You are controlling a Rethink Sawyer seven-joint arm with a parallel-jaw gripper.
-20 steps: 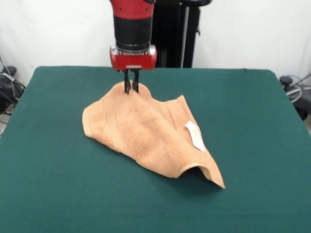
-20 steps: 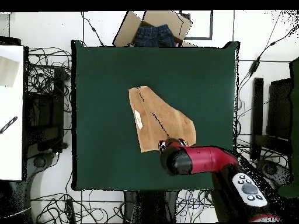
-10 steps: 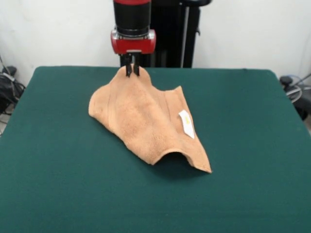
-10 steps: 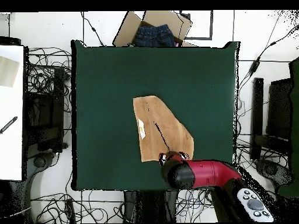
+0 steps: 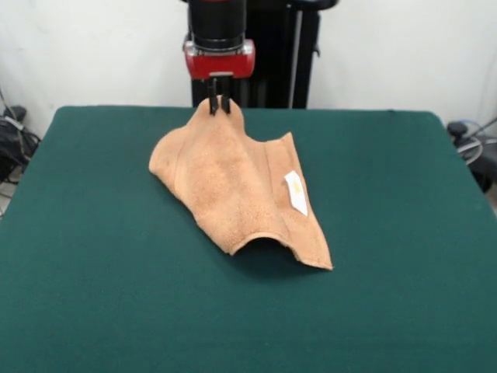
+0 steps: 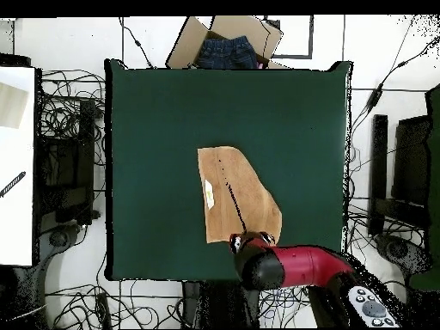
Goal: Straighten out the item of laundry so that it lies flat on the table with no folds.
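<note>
The peach terry towel [image 5: 241, 183] lies on the green table [image 5: 93, 256], with its far end lifted into a peak. My gripper [image 5: 218, 106] is shut on that peak near the table's far edge, holding it a little above the cloth. The towel's near edge arches up off the table in a hump, and a white tag [image 5: 295, 193] shows on its right side. In the overhead view the towel [image 6: 232, 193] stretches from the table's [image 6: 155, 129] middle toward the robot's side, with a dark crease down it, and the red arm covers the gripper [image 6: 252, 237].
A cardboard box holding dark jeans [image 6: 227, 47] stands beyond the table's edge opposite the robot. Cables and equipment lie on the floor around the table. The black pedestal [image 5: 279, 54] stands behind the gripper.
My gripper has pulled the towel's held end up and toward the robot's side of the table. The whole towel has slid after it.
</note>
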